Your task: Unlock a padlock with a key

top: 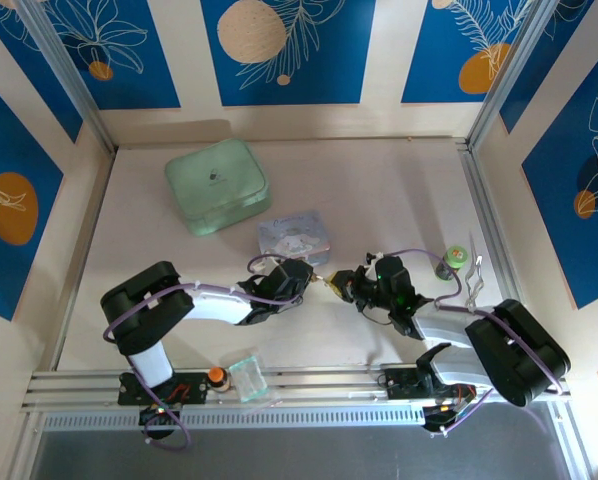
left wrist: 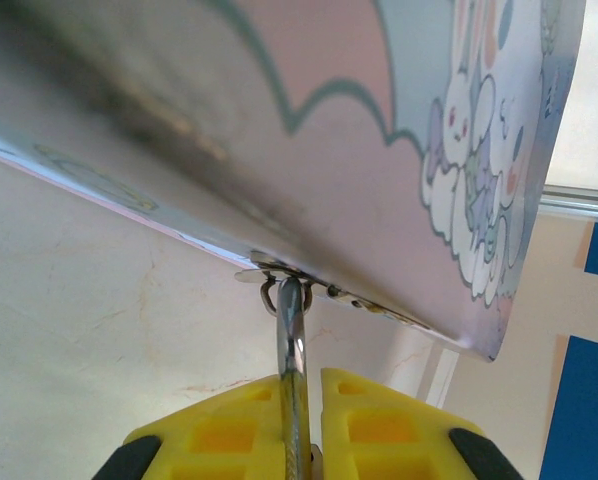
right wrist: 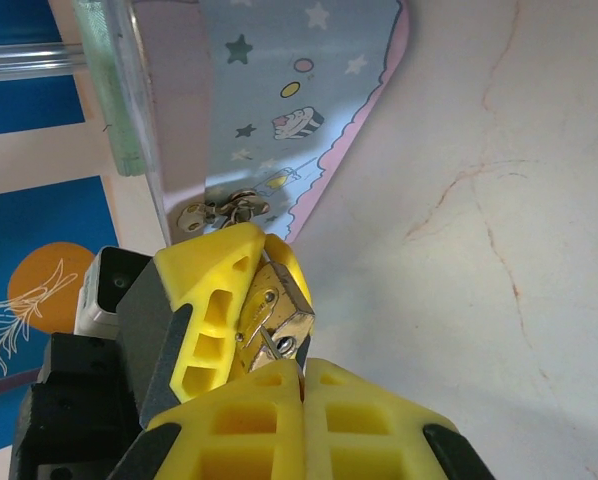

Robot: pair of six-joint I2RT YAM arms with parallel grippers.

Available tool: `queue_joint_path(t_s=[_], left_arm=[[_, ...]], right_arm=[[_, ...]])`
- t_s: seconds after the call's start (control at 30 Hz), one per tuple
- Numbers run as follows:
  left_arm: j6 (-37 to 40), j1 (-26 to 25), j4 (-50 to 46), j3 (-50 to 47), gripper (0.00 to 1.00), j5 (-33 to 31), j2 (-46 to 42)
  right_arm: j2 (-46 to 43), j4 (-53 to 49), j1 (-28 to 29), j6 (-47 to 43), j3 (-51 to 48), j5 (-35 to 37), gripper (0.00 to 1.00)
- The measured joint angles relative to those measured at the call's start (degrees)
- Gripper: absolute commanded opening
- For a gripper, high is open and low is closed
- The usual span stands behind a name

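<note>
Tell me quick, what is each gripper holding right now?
Left gripper: closed on the padlock.
Right gripper: closed, pinching the key, whose tip meets the padlock.

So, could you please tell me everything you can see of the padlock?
The padlock is a tiny brass-coloured metal block, tilted, held beside the edge of the pastel cartoon tin. Its thin silver shackle runs up to the tin's small latch ring. The left end effector is shut on it, one yellow finger against its side. A slim key, pinched in the shut right end effector, meets its keyhole face. Whether the shackle is released, I cannot tell.
</note>
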Motion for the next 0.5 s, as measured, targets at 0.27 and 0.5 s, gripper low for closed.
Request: queue_joint_path(t_s=[0.27,0.5], left_arm=[[0.0,0.0,-0.6,0.3,0.0,0.0,0.0],[-0.1,0.0,-1.7,0.8,0.0,0.1,0.0]], right_arm=[[0.3,0.1,0.0,0.0,0.0,0.0,0.0],[1.8,1.2,0.0,0.0,0.0,0.0,0.0]])
